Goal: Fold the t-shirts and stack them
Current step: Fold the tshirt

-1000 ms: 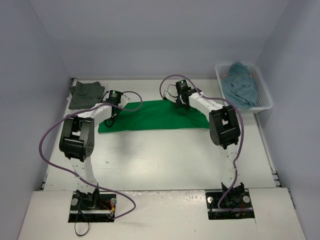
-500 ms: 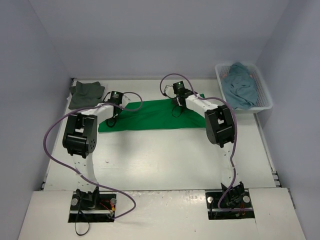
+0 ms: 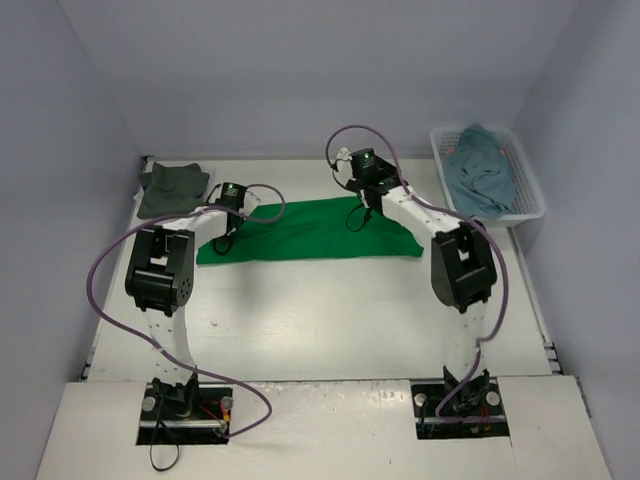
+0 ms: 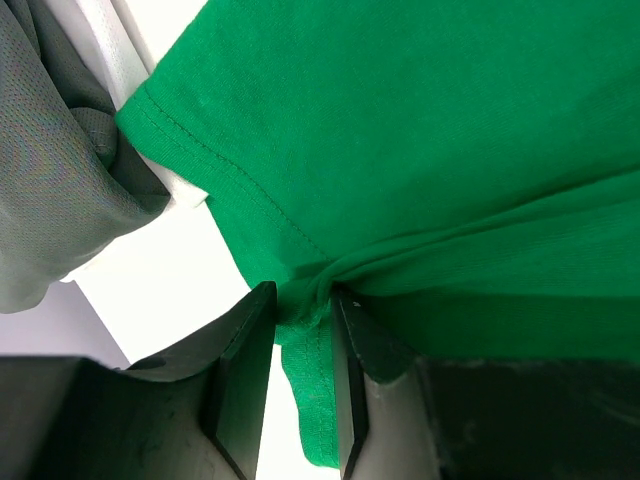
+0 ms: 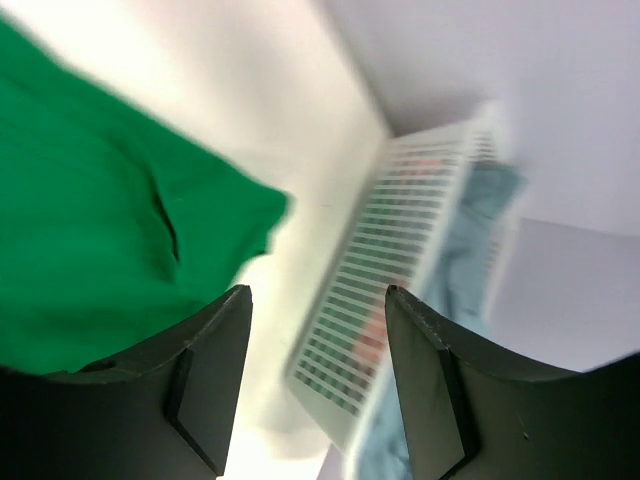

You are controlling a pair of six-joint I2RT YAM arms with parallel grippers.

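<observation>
A bright green t-shirt (image 3: 300,232) lies folded into a long band across the back half of the table. My left gripper (image 3: 222,222) is at its left end. In the left wrist view the left gripper (image 4: 303,290) is nearly closed, with a bunched green hem (image 4: 310,380) pinched between its fingers. My right gripper (image 3: 358,208) hovers open over the band's right half. The right wrist view shows this gripper (image 5: 316,292) holding nothing, with the green cloth (image 5: 90,230) below. A dark grey-green t-shirt (image 3: 172,188) lies folded at the back left corner. A teal-blue t-shirt (image 3: 480,172) lies in the basket.
The white mesh basket (image 3: 538,210) stands at the back right, beside the wall; it shows blurred in the right wrist view (image 5: 400,270). The grey-green shirt (image 4: 50,170) lies close to my left gripper. Purple cables loop from both arms.
My right gripper has opened and let go of the green shirt; the left still holds it. My right arm has lifted and swung back toward the right. The left arm barely moved.
</observation>
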